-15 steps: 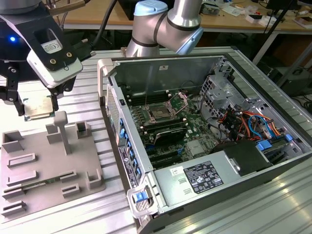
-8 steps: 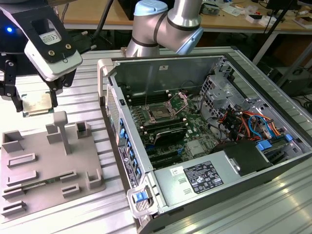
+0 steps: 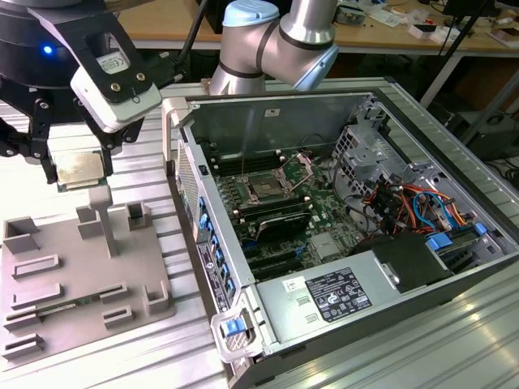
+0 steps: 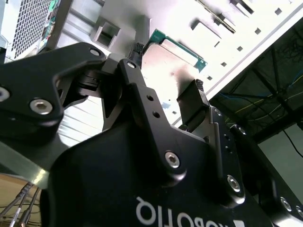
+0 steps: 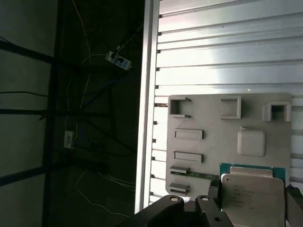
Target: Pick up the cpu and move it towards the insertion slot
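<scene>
Silvery cpu (image 3: 80, 168) sits clamped between the gripper (image 3: 77, 166) fingers, lifted above the grey tray (image 3: 49, 279). Beside that tray, inside the open computer case (image 3: 478, 267), lies the insertion slot (image 3: 268, 189), well apart from the chip.

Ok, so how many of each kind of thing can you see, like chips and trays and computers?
cpu: 1, held in the claw
grey tray: 1
computer case: 1
insertion slot: 1
Total: 4

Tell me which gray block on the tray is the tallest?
The upright post near the middle of the gray tray, just below the gripper holding the cpu. The other blocks stand lower.
</scene>
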